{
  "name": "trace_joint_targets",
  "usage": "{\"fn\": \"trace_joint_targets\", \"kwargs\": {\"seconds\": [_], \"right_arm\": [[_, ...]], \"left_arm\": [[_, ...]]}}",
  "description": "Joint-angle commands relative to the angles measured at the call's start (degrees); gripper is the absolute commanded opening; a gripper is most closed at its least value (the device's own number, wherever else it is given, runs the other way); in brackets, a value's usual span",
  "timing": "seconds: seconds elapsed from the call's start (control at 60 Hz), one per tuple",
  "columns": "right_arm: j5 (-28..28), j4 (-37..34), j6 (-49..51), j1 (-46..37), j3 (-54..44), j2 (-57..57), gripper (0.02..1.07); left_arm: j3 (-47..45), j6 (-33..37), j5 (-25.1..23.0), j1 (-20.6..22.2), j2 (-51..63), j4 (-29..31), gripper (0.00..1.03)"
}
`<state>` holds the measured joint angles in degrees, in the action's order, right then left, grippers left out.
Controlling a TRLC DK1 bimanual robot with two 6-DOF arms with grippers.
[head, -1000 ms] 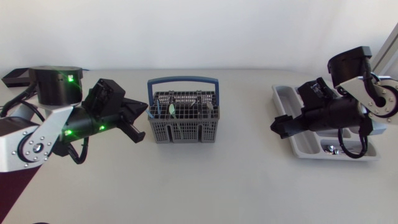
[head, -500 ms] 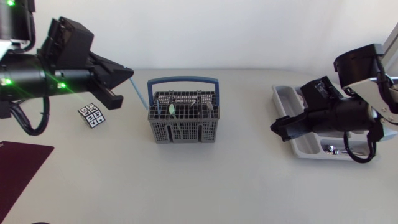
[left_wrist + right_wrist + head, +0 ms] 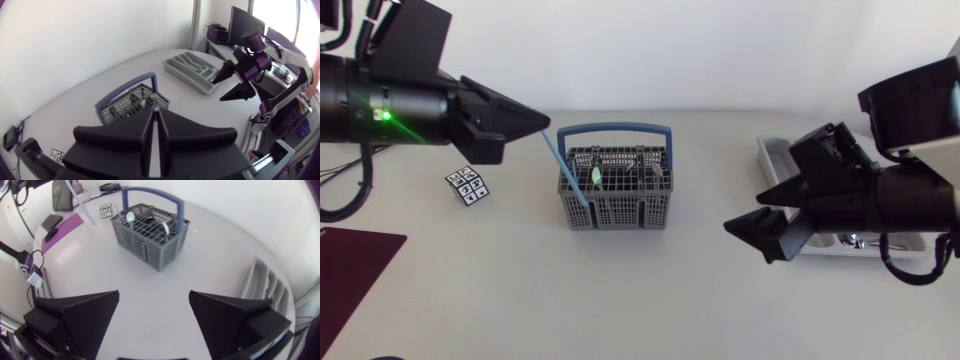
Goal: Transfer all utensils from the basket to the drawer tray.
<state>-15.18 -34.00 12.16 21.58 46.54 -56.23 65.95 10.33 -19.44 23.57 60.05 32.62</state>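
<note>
My left gripper (image 3: 542,126) hangs high over the table's left side, shut on the top of a long light-blue utensil (image 3: 568,172). The utensil slants down toward the front left corner of the grey basket (image 3: 616,205) with its blue handle. In the left wrist view the fingers (image 3: 149,135) are pressed together, with the basket (image 3: 131,100) and the grey drawer tray (image 3: 192,70) ahead. My right gripper (image 3: 748,238) is open and empty, left of the tray (image 3: 776,152). The right wrist view has the basket (image 3: 150,242) ahead of the gripper (image 3: 154,295) and the blue utensil (image 3: 83,206) in the air beside it.
More utensils stand in the basket, among them a pale green spoon (image 3: 595,176) and dark pieces (image 3: 655,176). A metal utensil (image 3: 855,240) lies in the tray's front compartment. A small marker cube (image 3: 467,186) and a dark red mat (image 3: 350,268) lie at the left.
My left arm has risen and swung toward the basket, and the blue utensil has come up in its gripper. My right arm has moved left, off the tray, and upward.
</note>
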Motion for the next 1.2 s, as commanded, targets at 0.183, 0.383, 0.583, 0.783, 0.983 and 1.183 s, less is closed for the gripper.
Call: {"fn": "trace_joint_targets", "kwargs": {"seconds": [0.183,0.383,0.583,0.783,0.983,1.183], "right_arm": [[-1.8,0.2,-2.6,11.6,3.4,-2.1,1.0],[-8.1,4.7,-4.3,14.1,3.6,-7.2,0.94],[-11.0,7.1,-5.0,16.6,4.0,-10.9,0.93],[-13.0,8.1,-4.5,17.9,5.0,-13.1,0.74],[-14.0,8.2,-3.6,18.5,7.2,-15.7,0.45],[-14.0,9.3,-3.4,19.5,7.7,-18.0,0.29]], "left_arm": [[2.2,-9.9,-9.8,4.1,7.1,2.4,0.04],[3.4,-10.2,-17.7,3.9,11.6,4.7,0.04],[3.8,-10.2,-20.2,3.7,13.5,4.6,0.04],[4.4,-10.6,-21.6,3.7,15.6,4.6,0.04],[4.6,-10.6,-21.8,3.7,16.1,4.5,0.04],[4.7,-10.7,-22.6,3.3,16.1,4.4,0.04]]}}
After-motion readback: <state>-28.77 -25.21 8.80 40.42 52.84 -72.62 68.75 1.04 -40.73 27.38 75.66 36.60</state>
